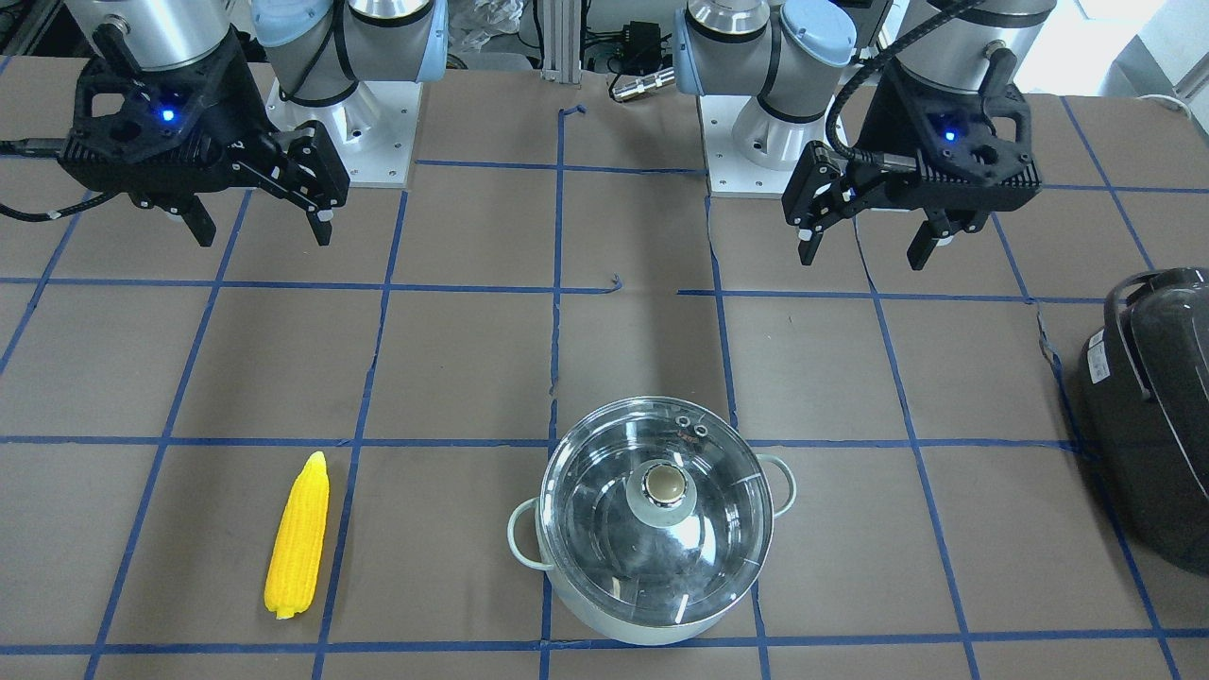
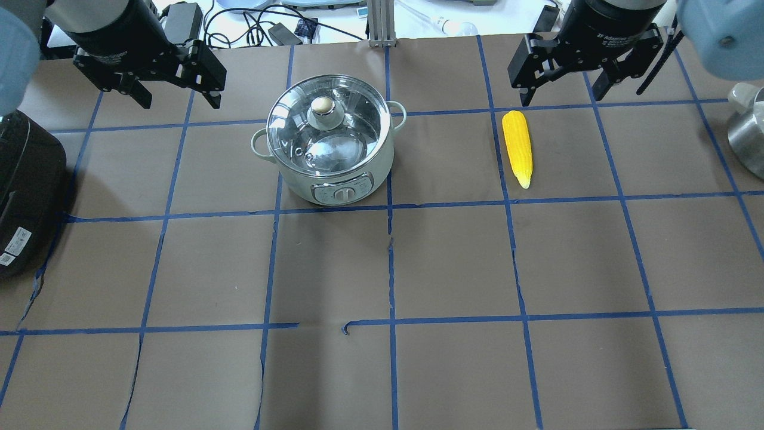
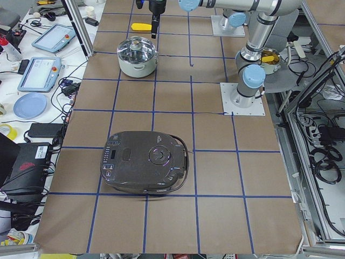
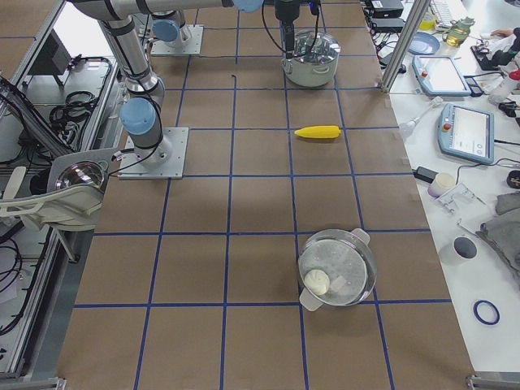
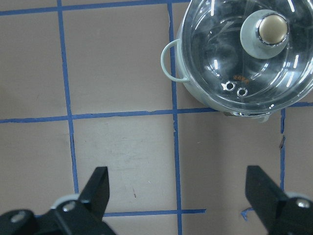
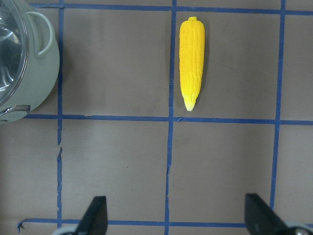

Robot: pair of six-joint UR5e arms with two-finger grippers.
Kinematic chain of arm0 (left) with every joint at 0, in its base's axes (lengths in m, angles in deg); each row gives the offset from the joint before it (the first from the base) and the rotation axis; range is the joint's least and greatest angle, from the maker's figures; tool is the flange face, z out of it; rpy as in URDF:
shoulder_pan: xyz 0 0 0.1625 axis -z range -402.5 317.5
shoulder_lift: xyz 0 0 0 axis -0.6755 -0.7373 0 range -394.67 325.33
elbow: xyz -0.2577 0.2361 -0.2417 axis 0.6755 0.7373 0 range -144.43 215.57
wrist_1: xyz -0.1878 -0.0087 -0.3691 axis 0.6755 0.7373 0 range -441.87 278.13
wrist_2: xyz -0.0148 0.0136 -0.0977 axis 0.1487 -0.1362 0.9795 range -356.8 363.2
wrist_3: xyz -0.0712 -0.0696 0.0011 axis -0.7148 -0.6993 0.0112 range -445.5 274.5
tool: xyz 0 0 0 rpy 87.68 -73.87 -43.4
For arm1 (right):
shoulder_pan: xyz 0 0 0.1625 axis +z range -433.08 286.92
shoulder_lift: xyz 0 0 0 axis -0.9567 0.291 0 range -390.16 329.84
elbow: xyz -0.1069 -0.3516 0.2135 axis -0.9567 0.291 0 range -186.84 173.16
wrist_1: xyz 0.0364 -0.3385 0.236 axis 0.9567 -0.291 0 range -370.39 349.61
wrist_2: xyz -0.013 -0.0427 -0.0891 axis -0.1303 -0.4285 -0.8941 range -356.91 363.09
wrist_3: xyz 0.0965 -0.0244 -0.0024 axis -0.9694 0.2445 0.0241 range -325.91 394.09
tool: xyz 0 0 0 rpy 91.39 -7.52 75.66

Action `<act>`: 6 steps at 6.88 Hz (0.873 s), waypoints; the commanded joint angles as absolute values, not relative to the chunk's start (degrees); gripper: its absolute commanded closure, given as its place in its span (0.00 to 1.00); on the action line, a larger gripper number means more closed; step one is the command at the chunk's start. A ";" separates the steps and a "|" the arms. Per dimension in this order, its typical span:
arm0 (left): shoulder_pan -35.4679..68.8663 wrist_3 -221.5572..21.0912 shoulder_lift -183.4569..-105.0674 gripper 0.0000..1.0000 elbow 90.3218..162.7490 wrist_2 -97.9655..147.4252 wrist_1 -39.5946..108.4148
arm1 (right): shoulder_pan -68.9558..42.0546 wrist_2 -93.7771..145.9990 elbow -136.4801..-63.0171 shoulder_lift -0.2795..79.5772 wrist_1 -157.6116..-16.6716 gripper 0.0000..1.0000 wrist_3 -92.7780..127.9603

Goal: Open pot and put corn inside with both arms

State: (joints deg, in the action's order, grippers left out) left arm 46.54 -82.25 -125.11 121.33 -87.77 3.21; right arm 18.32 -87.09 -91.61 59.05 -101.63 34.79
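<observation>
Both arms are up off the brown paper-covered table with its blue tape grid (image 2: 453,263). The black two-finger left gripper (image 1: 864,250) hangs in the air with its fingers spread wide and nothing between them. Its wrist camera looks straight down on bare paper, with the pot ahead of the fingertips.

The black two-finger right gripper (image 1: 264,231) is in the same state, spread wide and empty, hovering well clear of the corn.

The round pale mint-white pot with two small loop handles (image 2: 301,179) stands upright near the middle of the table, on the side away from the robot's bases. The clear glass lid (image 1: 604,510) sits square on the rim, closed, its brass-coloured knob (image 1: 664,484) dead centre. Neither gripper touches it. Shiny steel shows through the glass.

The bright yellow tapered corn cob (image 1: 297,536) lies flat on the paper on the robot's right side, well apart from the pot. It lies just beside a blue tape line, with its narrow tip pointing back toward the robot.

At the left end of the table sits the dark grey rounded appliance (image 1: 1157,416), well apart from the pot.
</observation>
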 commanded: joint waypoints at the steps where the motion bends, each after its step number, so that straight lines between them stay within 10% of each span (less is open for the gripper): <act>1: 46.45 -82.16 -125.11 0.00 121.35 -87.77 3.21 | 18.32 -87.09 -91.57 59.05 -101.63 0.00 34.80; 6: 46.45 -82.08 -125.11 0.00 121.26 -87.86 3.21 | 18.24 -87.35 -91.66 58.79 -101.63 0.00 35.32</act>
